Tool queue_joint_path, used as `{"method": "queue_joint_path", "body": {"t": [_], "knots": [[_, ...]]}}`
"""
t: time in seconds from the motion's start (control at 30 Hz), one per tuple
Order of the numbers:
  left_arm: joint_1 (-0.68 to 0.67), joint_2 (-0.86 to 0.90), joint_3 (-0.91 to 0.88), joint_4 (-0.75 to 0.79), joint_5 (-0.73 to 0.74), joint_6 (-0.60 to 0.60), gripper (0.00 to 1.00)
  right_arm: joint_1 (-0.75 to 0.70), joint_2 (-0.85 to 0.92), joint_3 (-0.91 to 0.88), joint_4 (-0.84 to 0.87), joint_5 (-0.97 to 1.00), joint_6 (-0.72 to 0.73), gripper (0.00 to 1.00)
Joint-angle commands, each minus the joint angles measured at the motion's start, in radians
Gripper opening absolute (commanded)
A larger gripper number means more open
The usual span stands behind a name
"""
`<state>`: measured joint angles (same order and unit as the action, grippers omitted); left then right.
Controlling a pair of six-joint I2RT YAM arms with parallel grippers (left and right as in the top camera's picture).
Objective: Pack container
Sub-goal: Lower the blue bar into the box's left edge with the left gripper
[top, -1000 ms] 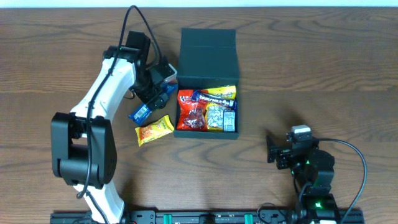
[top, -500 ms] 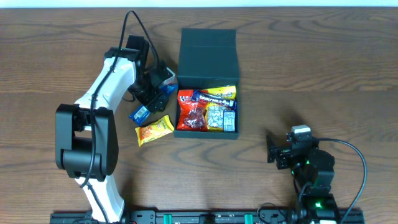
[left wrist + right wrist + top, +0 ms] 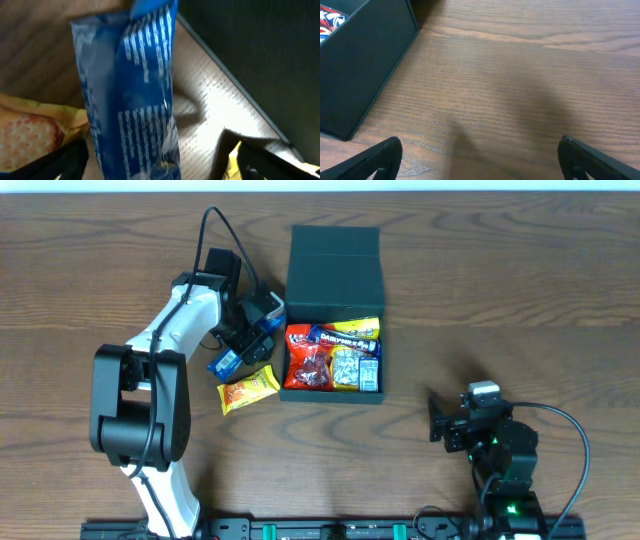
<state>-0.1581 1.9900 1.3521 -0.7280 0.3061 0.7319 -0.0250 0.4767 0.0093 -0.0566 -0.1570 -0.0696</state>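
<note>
The container (image 3: pixel 335 262) is a dark teal-black square box with its flap lid open at the far side. It holds several snack packets, red, yellow, blue and white. Its wall also shows in the left wrist view (image 3: pixel 250 40) and the right wrist view (image 3: pixel 365 65). A blue snack packet (image 3: pixel 228 359) lies on the table just left of the box. My left gripper (image 3: pixel 255 330) is open and straddles the blue packet (image 3: pixel 135 100), with one finger on each side (image 3: pixel 162 162). My right gripper (image 3: pixel 480 160) is open and empty over bare table, right of the box (image 3: pixel 440 425).
A yellow cracker packet (image 3: pixel 247 389) lies on the wooden table in front of the blue packet, left of the box's front corner; it also shows in the left wrist view (image 3: pixel 30 135). A black cable loops off the left arm (image 3: pixel 215 220).
The left arm's gripper has moved down a little over the blue packet. The packets, the box and the right arm have not moved.
</note>
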Motion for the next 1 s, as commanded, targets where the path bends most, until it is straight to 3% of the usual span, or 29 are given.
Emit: {"method": "queue_joint_path", "body": {"t": [0.0,0.17,0.43,0.7,0.87,0.97], "knots": [[0.002,0.023,-0.008,0.001,0.029,0.000,0.92,-0.006,-0.005,-0.004,0.000,0.003,0.005,0.99],[0.000,0.050,-0.008,0.000,0.027,0.000,0.78,-0.006,-0.005,-0.004,0.000,0.003,0.005,0.99],[0.001,0.050,-0.008,-0.010,0.010,0.000,0.67,-0.006,-0.005,-0.004,0.000,0.003,0.005,0.99],[0.000,0.050,-0.008,-0.012,-0.022,0.000,0.45,-0.006,-0.005,-0.004,0.000,0.003,0.005,0.99],[0.001,0.050,-0.008,-0.012,-0.030,0.000,0.39,-0.006,-0.005,-0.004,0.000,0.003,0.005,0.99],[0.001,0.050,-0.008,-0.011,-0.061,0.000,0.30,-0.006,-0.005,-0.004,0.000,0.003,0.005,0.99]]}}
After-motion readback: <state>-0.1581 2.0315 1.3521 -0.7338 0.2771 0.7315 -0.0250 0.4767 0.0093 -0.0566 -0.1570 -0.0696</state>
